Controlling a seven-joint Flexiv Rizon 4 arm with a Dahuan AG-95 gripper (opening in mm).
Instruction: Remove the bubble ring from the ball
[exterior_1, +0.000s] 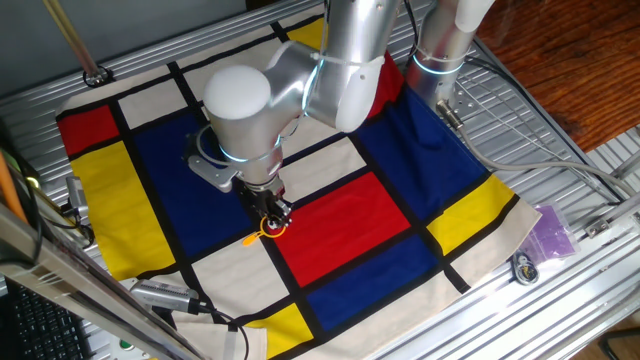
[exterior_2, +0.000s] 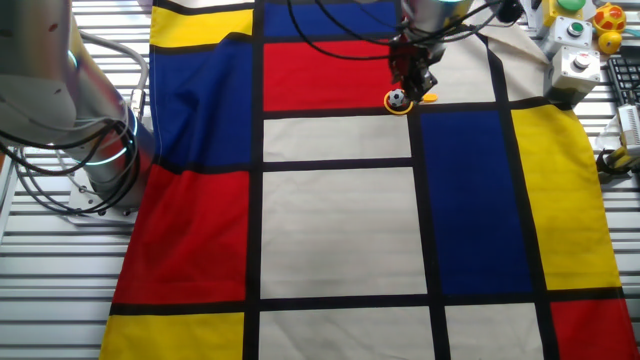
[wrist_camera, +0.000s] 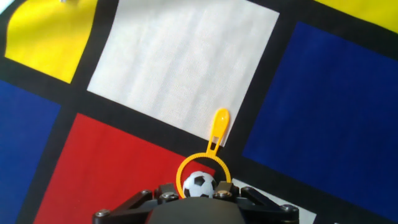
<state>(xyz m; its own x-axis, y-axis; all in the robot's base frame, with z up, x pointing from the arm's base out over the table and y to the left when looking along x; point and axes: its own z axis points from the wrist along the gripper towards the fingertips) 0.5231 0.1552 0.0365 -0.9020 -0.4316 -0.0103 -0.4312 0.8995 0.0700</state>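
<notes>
The ball, tiny and white with black patches, lies on the cloth at a black line between a red and a white square. The orange-yellow bubble ring lies around it, with its short handle pointing away over the white square. My gripper is low over them. Its jaws stand apart, one on each side of the ball's near part, and they hide the ring's near rim. The gripper shows just above the ring in both fixed views.
The cloth of red, blue, yellow and white squares covers the table. A purple bag and a small metal part lie off its right edge. A button box and cables sit near the gripper.
</notes>
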